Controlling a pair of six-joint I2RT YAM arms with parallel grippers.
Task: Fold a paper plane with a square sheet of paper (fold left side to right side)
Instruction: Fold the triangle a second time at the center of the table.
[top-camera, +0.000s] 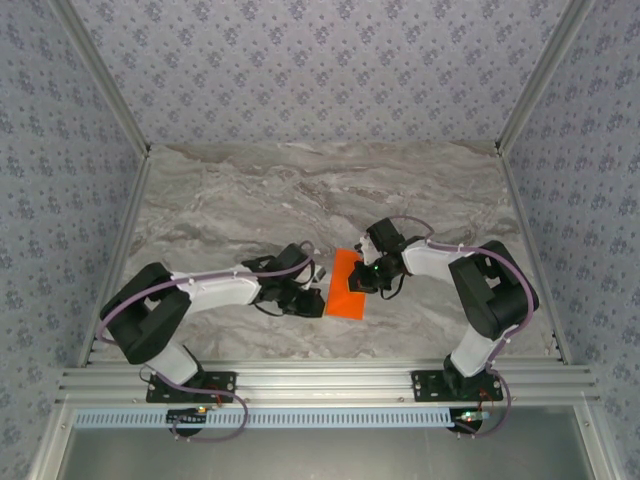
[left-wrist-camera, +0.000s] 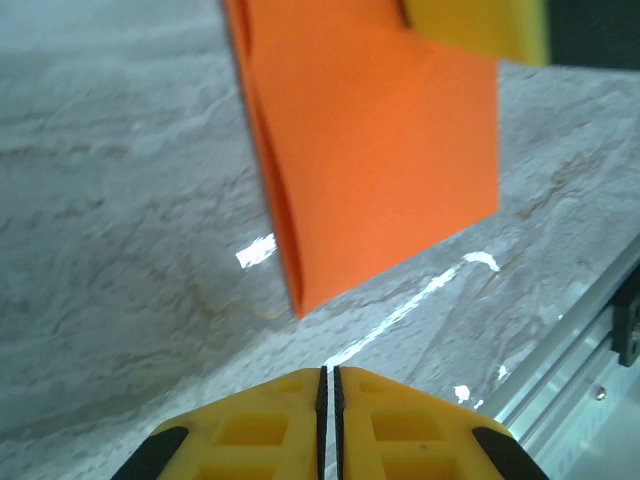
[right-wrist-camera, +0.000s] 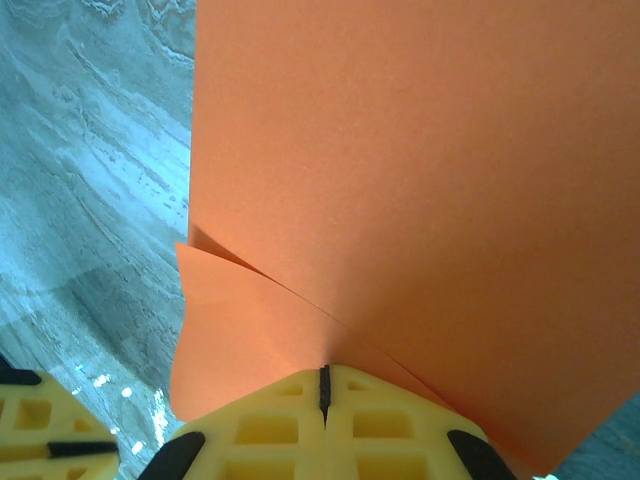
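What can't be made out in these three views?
Left wrist view: beyond the left hand, the orange paper is cut off at its far end by the top edge; a yellow finger of the right hand covers part of the paper's right edge.
Right wrist view: the paper runs off the top and right edges; whether the right hand pinches it or only presses on it is hidden behind its own fingers.
Top view: fingertips and creases are too small to read.
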